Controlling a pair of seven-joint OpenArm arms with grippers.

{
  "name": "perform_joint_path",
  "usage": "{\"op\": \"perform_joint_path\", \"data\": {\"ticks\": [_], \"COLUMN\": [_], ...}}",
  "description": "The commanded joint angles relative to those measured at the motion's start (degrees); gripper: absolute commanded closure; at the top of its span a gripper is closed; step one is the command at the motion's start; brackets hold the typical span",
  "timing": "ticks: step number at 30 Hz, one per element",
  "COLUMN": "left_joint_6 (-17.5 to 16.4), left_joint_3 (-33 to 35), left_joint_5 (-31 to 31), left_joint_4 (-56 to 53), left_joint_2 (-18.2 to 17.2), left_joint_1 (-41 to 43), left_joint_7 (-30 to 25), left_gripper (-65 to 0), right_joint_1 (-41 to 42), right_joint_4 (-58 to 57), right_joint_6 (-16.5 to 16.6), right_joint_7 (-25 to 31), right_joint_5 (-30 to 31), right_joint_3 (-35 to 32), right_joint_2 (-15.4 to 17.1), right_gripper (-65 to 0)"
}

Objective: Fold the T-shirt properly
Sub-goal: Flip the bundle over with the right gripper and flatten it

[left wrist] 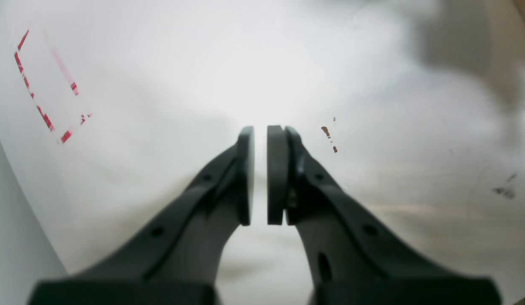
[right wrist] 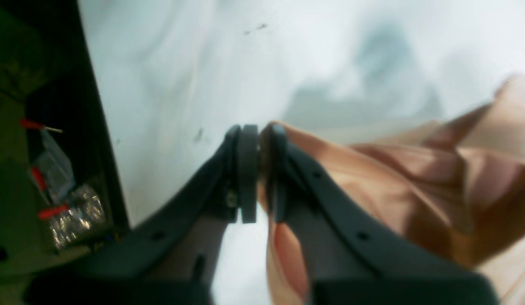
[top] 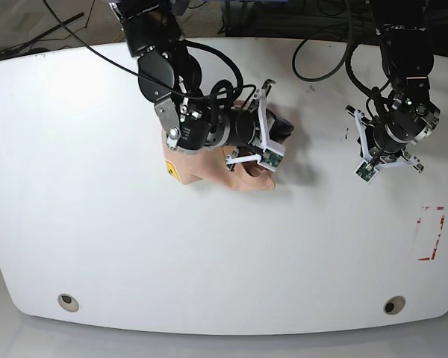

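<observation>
The peach-pink T-shirt [top: 246, 179] lies bunched in a heap at the back middle of the white table [top: 209, 261]. Its yellow print [top: 169, 172] peeks out at the heap's left edge. My right gripper [top: 282, 128] is over the heap and shut on a fold of the shirt. In the right wrist view the gripper [right wrist: 262, 169] pinches the fabric [right wrist: 393, 178] between its pads, and the cloth trails off to the right. My left gripper [top: 392, 143] hovers over bare table to the right of the shirt. In the left wrist view the gripper [left wrist: 260, 169] is empty, with its pads nearly together.
A red tape rectangle [top: 431, 233] marks the table near its right edge; it also shows in the left wrist view [left wrist: 46, 84]. Small brown specks [left wrist: 326, 131] lie by the left gripper. Beyond the table edge sits dark clutter with red bits [right wrist: 54, 186]. Cables hang behind both arms.
</observation>
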Motion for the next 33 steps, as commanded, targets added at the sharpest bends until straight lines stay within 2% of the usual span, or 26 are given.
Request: {"op": "perform_joint_path", "data": {"ticks": [1, 5, 7, 11, 15, 18, 23, 33], "left_joint_6": [0.1, 0.1, 0.1, 0.1, 0.1, 0.1, 0.1, 0.1], "left_joint_3": [-0.27, -0.27, -0.27, -0.27, -0.27, -0.18, -0.01, 0.08], "left_joint_5": [-0.16, -0.16, -0.16, -0.25, -0.25, -0.25, -0.25, -0.34], "left_joint_4": [1.06, 1.06, 1.06, 1.06, 1.06, 1.06, 1.06, 1.06], "left_joint_2": [-0.62, -0.62, -0.62, -0.62, -0.62, -0.62, -0.62, -0.62], "left_joint_1": [-0.16, -0.07, -0.07, -0.07, -0.16, -0.16, -0.07, 0.02], "left_joint_7": [-0.66, -0.66, -0.66, -0.66, -0.66, -0.66, -0.66, -0.66], "left_gripper": [-3.1, -3.1, -3.1, -3.1, -3.1, -3.1, -3.1, -3.1], "right_joint_1": [2.37, 2.72, 2.55, 1.76, 2.55, 3.6, 7.65, 19.16], "right_joint_4": [-0.97, 1.32, 3.95, 6.85, 6.85, 4.57, -4.31, -33.41], "right_joint_6": [0.19, 0.19, 0.19, 0.19, 0.19, 0.19, 0.19, 0.19], "right_joint_7": [1.69, 1.69, 1.69, 1.69, 1.69, 1.69, 2.48, 21.38], "right_joint_5": [1.38, 1.91, 1.82, 1.99, 1.91, 1.91, 1.38, 1.29], "right_joint_3": [0.03, 0.64, 2.93, 9.08, 14.36, 14.62, 14.44, 10.14], "right_joint_2": [-1.85, -1.85, -1.41, 0.62, 2.81, 3.96, 3.43, 3.25], "right_gripper": [-15.1, -35.7, -41.7, -41.4, -35.4, -33.0, -36.1, -35.7]}}
